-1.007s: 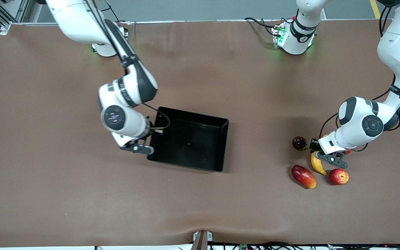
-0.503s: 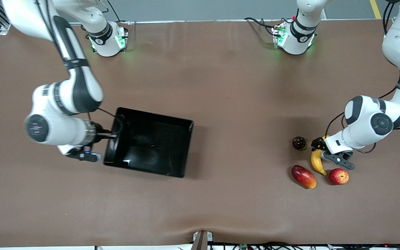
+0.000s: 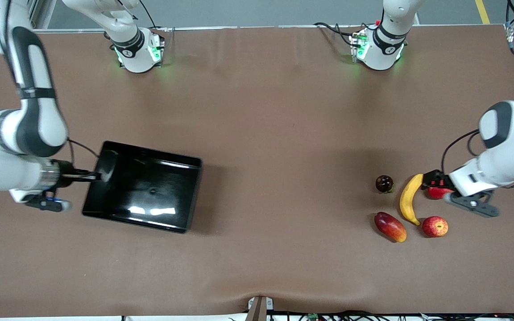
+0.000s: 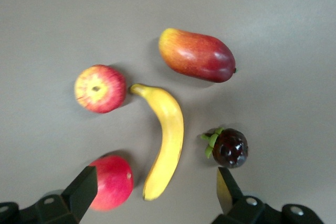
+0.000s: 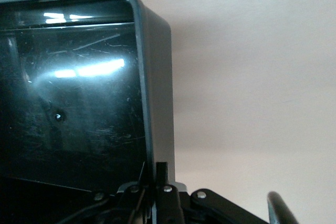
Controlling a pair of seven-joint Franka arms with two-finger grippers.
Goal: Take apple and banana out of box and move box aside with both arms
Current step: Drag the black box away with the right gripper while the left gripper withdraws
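Note:
The black tray (image 3: 143, 191) lies toward the right arm's end of the table. My right gripper (image 3: 94, 176) is shut on the tray's end wall; the right wrist view shows the wall (image 5: 157, 77) pinched between the jaws of the right gripper (image 5: 160, 174). The yellow banana (image 3: 409, 198) and the red-yellow apple (image 3: 435, 226) lie toward the left arm's end. My left gripper (image 3: 433, 182) is open and empty, over the banana's end and a plain red fruit (image 3: 436, 192). The left wrist view shows the left gripper (image 4: 155, 184), the banana (image 4: 165, 142) and the apple (image 4: 100, 88).
A red-yellow mango (image 3: 390, 226) lies beside the banana, near the apple. A dark purple round fruit (image 3: 384, 183) sits on the banana's side toward the tray. The plain red fruit (image 4: 111, 182) lies close to one left finger. Both arm bases stand at the table's back edge.
My right gripper has pulled the tray well toward the right arm's end of the table. My left gripper has drawn back from the banana toward the left arm's end, uncovering the banana.

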